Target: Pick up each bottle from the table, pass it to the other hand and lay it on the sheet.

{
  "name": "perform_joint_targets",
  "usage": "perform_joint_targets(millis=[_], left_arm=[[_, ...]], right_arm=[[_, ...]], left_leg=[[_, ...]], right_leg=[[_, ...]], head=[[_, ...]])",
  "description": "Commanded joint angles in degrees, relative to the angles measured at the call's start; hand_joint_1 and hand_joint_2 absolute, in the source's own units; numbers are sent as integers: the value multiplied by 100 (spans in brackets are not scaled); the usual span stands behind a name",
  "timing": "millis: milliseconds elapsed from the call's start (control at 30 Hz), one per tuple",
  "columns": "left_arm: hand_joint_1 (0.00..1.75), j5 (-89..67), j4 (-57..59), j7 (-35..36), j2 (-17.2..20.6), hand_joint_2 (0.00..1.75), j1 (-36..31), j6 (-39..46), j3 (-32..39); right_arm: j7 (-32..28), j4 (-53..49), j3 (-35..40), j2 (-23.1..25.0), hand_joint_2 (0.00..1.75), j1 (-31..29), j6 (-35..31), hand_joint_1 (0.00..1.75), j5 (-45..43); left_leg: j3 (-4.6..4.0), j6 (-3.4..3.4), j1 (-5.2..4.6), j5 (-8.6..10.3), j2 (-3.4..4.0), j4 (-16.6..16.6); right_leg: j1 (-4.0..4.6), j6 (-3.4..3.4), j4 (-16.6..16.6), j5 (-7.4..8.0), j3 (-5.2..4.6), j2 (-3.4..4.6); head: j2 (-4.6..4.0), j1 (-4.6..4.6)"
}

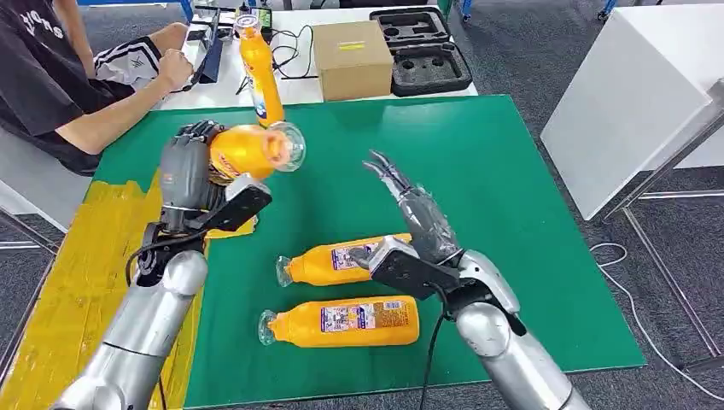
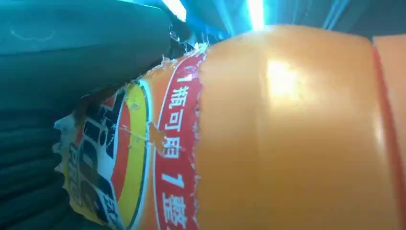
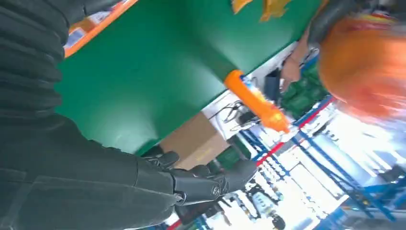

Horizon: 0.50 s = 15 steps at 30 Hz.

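Person [image 1: 60, 77]: being seen seated at far left w/ dark shirt, an arm resting on the white table [image 1: 290, 85] behind.
Yellow sheet [image 1: 77, 282]: lying along the left edge of the green mat [image 1: 478, 188].
Left hand [image 1: 183, 175]: being kept raised over the mat's left part, fingers wrapped round an orange bottle [image 1: 252, 152]; bottle is being held sideways, clear neck end pointing twd the right hand.
Label, held bottle: in the left wrist view [image 2: 297, 134] a torn wrapper is being shown close up; red band w/ white Chinese chars, "可" and "1" readable, rest partly cut off; yellow/blue/red logo beside it not readable.
Upright bottle [image 1: 260, 73]: standing at the mat's far edge, just beside the white table; label text too small to read. In the right wrist view [image 3: 256, 103] it is being seen as an orange shape past the mat edge.
Lying bottles: 2 are lying on their sides mid-mat, necks twd the left; farther one [image 1: 337, 260] is partly hidden by the right hand, nearer one [image 1: 346, 323] is in full view, label print too small to read.
Bottle count: 4 orange in all – 1 held, 1 upright, 2 lying.
Cardboard box [image 1: 352, 58]: 1, on the white table, yellow tag on top, unreadable.
Black foam tray [image 1: 423, 47]: 1, right of the box.
Right hand [image 1: 418, 213]: being held empty above the mat, fingers spread and extended twd the held bottle, apart from it; the right wrist view [image 3: 201, 184] is showing dark fingers uncurled, nothing in them.
White panel [image 1: 632, 102]: standing off the mat at far right.
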Motion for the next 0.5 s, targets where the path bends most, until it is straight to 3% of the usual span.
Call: perform_joint_targets(millis=[33, 233, 333, 500], left_arm=[[175, -1293, 1100, 746, 397, 175, -803, -661, -70], [175, -2598, 2326, 1229, 720, 175, -1521, -1944, -388], [175, -2802, 2956, 1498, 780, 175, -1716, -2236, -339], [175, -2722, 3546, 1337, 889, 175, -1841, -2536, -260]], right_arm=[[260, -225, -511, -215, 175, -55, 300, 0, 275], [559, 174, -502, -407, 175, -523, 477, 0, 702], [556, 305, -454, -412, 175, -530, 491, 0, 736], [581, 372, -373, -481, 175, -583, 494, 0, 765]], left_leg=[[13, -10, 4, -5, -4, 4], [8, -13, 3, 2, -4, 7], [12, -13, 4, 3, 5, 2], [23, -15, 3, -1, 14, 0]], right_leg=[[6, -9, 4, -6, 15, -13], [4, -7, 9, -3, 10, -11], [5, -7, 4, 0, 13, -5], [5, -9, 3, -2, 21, 2]], head=[[0, -2], [0, -2], [0, 0], [0, 0]])
